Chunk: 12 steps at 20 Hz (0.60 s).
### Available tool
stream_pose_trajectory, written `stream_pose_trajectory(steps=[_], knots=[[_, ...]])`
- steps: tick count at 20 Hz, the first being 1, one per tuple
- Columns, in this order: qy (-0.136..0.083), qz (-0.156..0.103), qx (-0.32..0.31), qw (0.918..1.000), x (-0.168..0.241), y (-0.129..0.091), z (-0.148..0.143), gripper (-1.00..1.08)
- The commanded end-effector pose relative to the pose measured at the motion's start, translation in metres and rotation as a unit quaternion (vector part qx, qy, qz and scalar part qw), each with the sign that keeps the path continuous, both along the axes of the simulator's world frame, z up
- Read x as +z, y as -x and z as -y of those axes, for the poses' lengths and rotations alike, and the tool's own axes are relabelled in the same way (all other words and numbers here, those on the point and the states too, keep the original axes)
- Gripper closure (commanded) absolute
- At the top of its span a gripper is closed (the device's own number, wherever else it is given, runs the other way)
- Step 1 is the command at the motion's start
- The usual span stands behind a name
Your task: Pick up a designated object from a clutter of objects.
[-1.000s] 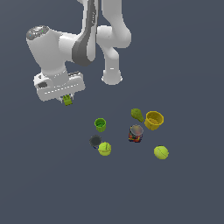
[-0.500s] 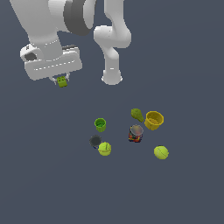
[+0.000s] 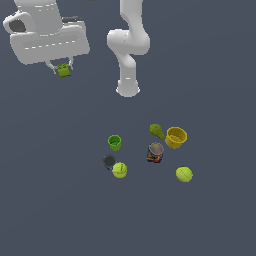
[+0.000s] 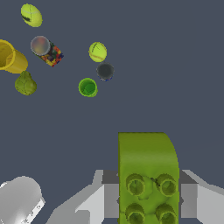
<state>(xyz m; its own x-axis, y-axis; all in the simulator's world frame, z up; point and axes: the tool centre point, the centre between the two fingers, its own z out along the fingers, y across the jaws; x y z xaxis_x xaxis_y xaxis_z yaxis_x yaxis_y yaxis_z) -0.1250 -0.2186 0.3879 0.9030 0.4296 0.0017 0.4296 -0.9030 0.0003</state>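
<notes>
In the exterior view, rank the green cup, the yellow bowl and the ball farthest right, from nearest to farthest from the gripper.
1. green cup, nearest the gripper, on the clutter's left side.
2. yellow bowl, farther toward the exterior view's right.
3. ball, lowest and rightmost.

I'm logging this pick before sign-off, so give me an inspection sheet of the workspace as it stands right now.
Surface: plain dark grey floor, no marks seen.
Job's thing: small green studded block, held in the air between the jaws, far from the other items.
Clutter: green cup, dark grey disc, two yellow-green balls, multicoloured can standing upright, green pear shape, yellow bowl standing upright beside the pear. All lie on the floor.
Gripper: shut on the block, raised well above the floor.
Cables: nothing seen.
Surroundings: white arm base beyond the clutter; nothing else seen.
</notes>
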Motion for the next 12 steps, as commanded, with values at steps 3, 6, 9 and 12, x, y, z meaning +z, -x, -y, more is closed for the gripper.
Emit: stream_pose_trajectory(steps=[3,6,9,12], knots=[[0.0,-0.001,0.0,1.0,0.024,0.003,0.0,1.08],[0.0,-0.001,0.0,1.0,0.034,0.003,0.0,1.08],[0.0,-0.001,0.0,1.0,0.04,0.003,0.0,1.08],[0.0,-0.001,0.0,1.0,0.041,0.003,0.001,1.08]])
